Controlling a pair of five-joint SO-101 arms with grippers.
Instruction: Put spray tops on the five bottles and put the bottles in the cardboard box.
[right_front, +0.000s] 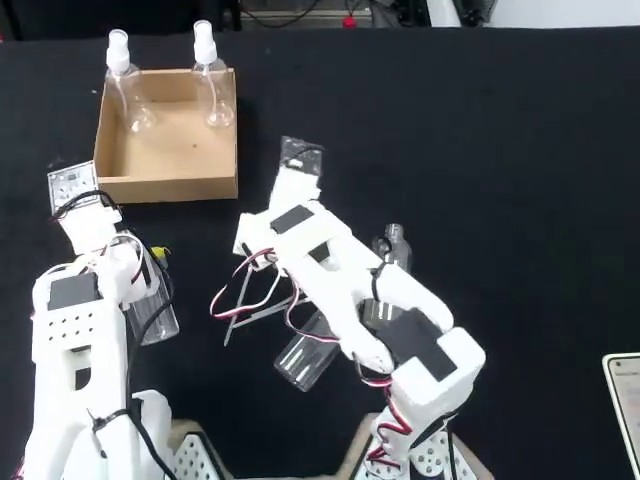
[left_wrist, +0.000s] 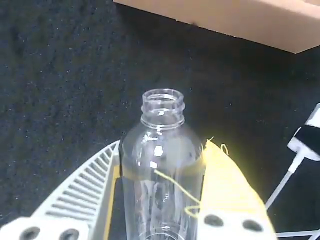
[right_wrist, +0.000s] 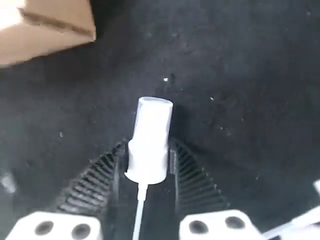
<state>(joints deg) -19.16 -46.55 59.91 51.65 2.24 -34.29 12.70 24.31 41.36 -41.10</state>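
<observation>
While two capped bottles (right_front: 121, 85) are already sitting in cardboard box (right_front: 170, 180), you're working on number three. Left gripper (left_wrist: 162, 147) fingers are clamping clear open-necked bottle (left_wrist: 161, 125), neck pointing toward box, near it. Right gripper (right_wrist: 149, 146) fingers are pinching white spray top (right_wrist: 152, 120), thin dip tube hanging behind. Lying bottle (right_front: 397, 245), uncapped, and another lying bottle (right_front: 300, 365) are waiting on table (right_front: 500, 150) by right arm. Three cappings, three drops remaining, by my read.
</observation>
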